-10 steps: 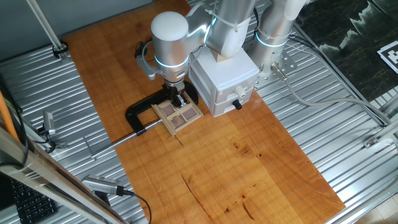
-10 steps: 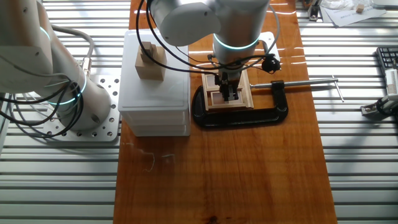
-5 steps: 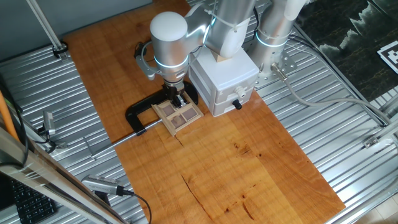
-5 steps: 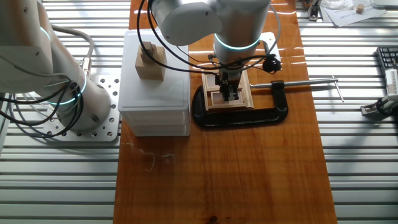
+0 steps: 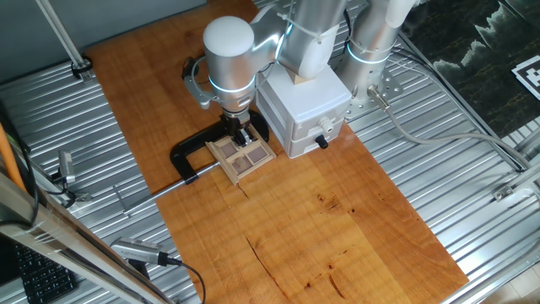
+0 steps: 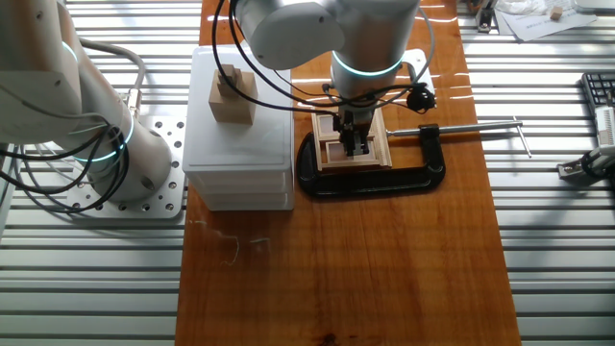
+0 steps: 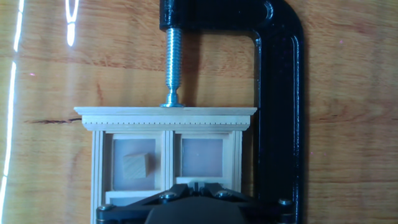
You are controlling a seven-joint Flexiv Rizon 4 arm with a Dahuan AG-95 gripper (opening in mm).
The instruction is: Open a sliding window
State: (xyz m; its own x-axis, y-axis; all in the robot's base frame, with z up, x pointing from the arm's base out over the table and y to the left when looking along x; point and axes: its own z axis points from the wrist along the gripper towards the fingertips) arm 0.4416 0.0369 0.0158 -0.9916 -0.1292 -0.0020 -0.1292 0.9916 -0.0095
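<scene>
The sliding window (image 5: 247, 160) is a small light-wood frame with brown panes, lying flat on the wooden board and held by a black C-clamp (image 5: 187, 150). My gripper (image 5: 244, 138) points straight down onto it. From the other fixed view the fingers (image 6: 354, 146) cover the middle of the window (image 6: 378, 144). In the hand view the window (image 7: 165, 118) fills the lower half, with a small wooden cube (image 7: 135, 166) on its left pane. My gripper (image 7: 198, 185) sits at the bottom rail of the right pane, its fingertips together with only a thin slit between them.
A white box with drawers (image 5: 304, 105) and a black knob (image 5: 321, 141) stands right beside the window, a wood block (image 6: 233, 96) on top. The clamp's screw bar (image 6: 476, 125) sticks out sideways. Ridged metal table (image 5: 76, 152) surrounds the board.
</scene>
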